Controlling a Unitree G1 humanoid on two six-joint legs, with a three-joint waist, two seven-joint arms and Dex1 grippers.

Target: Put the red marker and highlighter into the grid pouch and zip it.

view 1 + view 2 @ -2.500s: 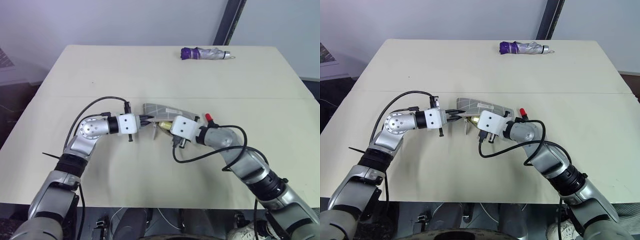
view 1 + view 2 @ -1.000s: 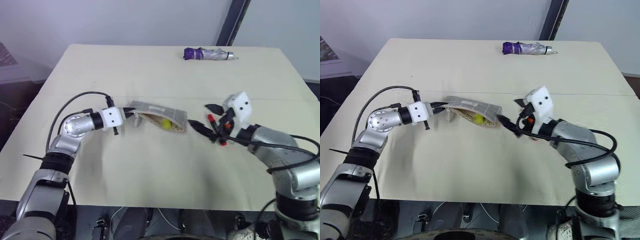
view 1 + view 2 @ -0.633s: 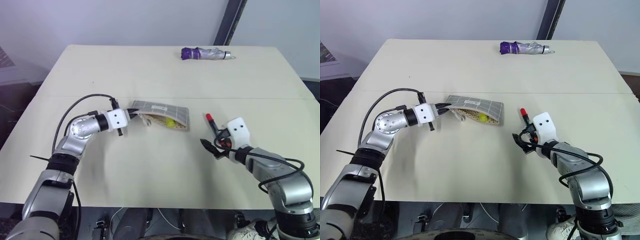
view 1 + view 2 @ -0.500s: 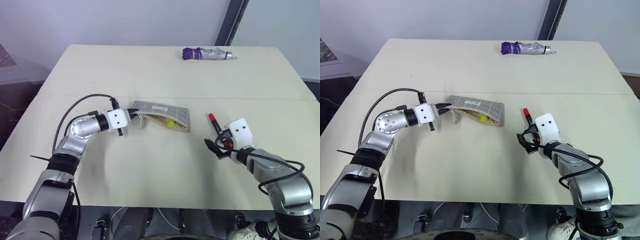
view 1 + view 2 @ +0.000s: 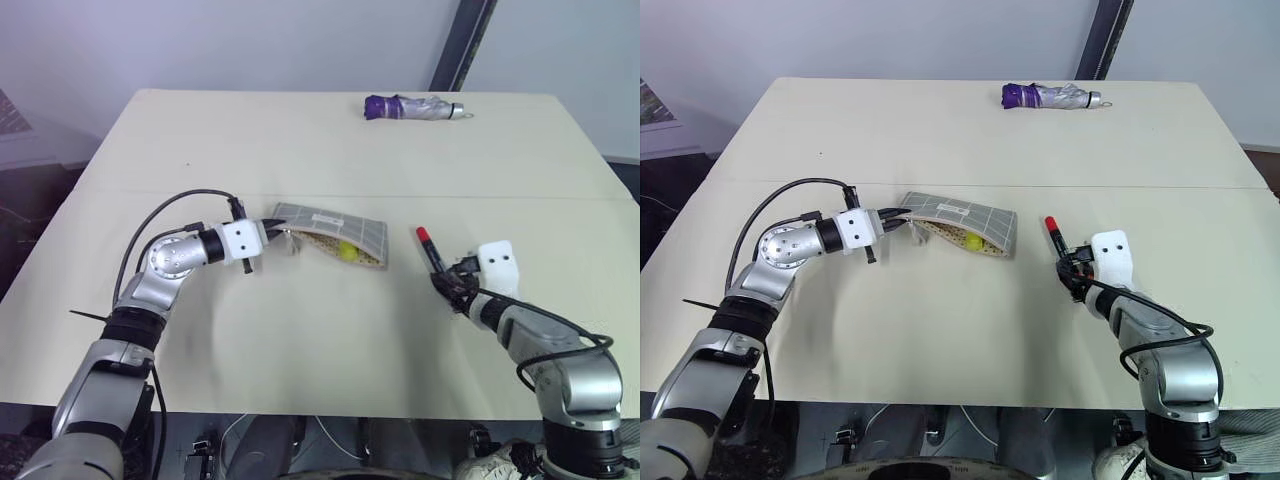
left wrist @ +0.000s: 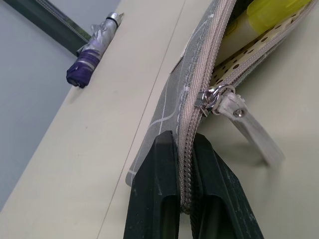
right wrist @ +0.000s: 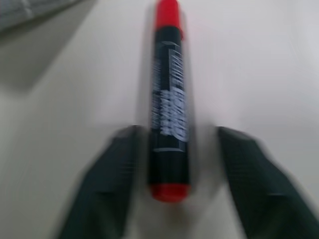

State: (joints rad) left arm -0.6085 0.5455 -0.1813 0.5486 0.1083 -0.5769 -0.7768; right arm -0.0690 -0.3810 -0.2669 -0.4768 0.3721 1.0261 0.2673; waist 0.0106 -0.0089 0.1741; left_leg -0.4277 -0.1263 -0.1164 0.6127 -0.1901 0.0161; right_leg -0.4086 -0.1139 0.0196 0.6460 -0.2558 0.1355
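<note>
Item 1, the red marker [image 7: 168, 109]: a slim rigid pen, black barrel with white print, red at both ends, lying flat on the table [image 5: 320, 150] to the right of the pouch and apart from it. It looks light, hard and smooth-sided, so it is likely to roll or squirt out of a pinch taken near a tapered end; the black middle band is the best place to take hold, square across the barrel. The right gripper [image 7: 174, 164] straddles the near end of the marker, 1 finger on each side with a gap visible between each finger and the barrel, so it reads as narrowing but not yet holding. Item 2, the highlighter [image 5: 347, 251]: a short chunky yellow pen, already lodged inside the pouch mouth, stiff and light, needing no further handling unless it slides out. Item 3, the grid pouch [image 5: 335, 232]: a flat grey fabric case with white grid lines, soft and floppy, lying near the middle of the table with its mouth open toward the robot. It sags where unsupported, so it needs an edge held to keep the opening clear. The left gripper [image 6: 177, 174] is clamped tight on the zipper edge at the pouch's left end, just beside the pale pull tab [image 6: 244, 122], which hangs loose. Item 4, a purple folded umbrella [image 5: 412, 107], lies well apart at the far edge.
</note>
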